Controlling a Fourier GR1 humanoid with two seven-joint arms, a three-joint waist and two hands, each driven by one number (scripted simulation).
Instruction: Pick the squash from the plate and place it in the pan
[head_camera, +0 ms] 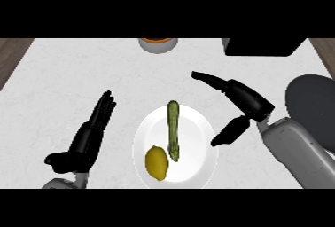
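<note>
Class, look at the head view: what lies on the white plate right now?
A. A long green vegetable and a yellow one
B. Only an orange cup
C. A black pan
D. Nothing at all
A: the white plate bears a long green vegetable and a yellow one, side by side.

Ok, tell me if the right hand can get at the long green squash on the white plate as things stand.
Probably yes. The right hand hangs open just right of the white plate, and nothing lies between it and the long green squash. The yellow lemon sits on the squash's far side, out of the way.
</note>
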